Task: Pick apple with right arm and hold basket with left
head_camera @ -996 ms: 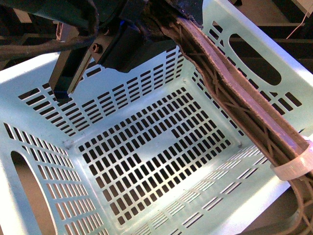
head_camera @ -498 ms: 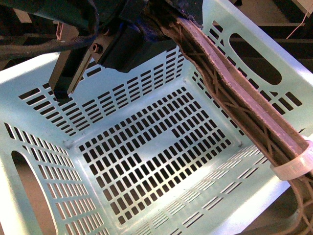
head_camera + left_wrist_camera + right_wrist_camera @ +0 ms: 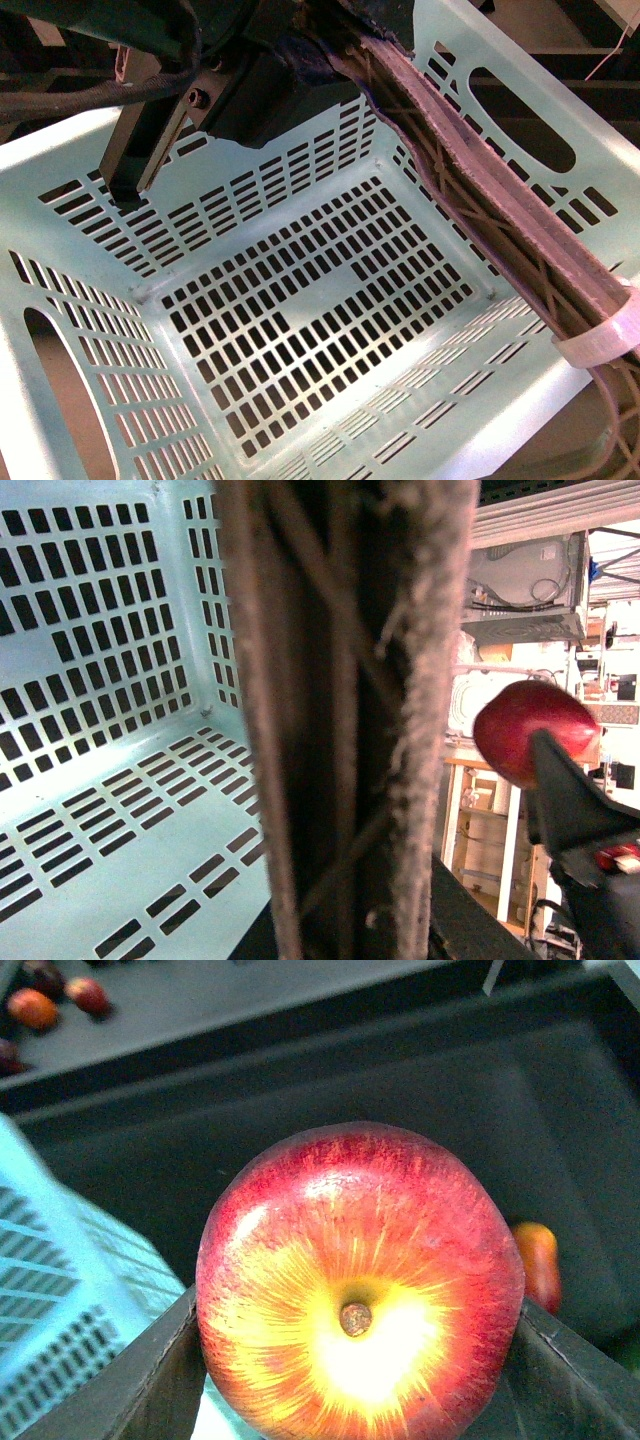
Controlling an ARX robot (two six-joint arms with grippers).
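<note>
Barely anything shifts since a second ago: the basket [image 3: 60,150] stays tilted, with your left gripper on its handle, grip unclear. Your right gripper [image 3: 360,1390] clamps the apple [image 3: 360,1280] aloft outside the basket, table edges unseen. Carry it over level before lowering.

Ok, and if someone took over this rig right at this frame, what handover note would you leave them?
Right tool: shut on the apple, which is held up beside the basket, not in it.
Left tool: one finger shows beside the basket's handle. It looks clamped on the handle, but the other finger is hidden.
Basket: tilted, with nothing on its floor.
Done: the apple is picked, and the basket appears to be held.
Left: probably carrying the apple over and lowering it into the basket. Check the left grip first, since it is not fully visible.
</note>
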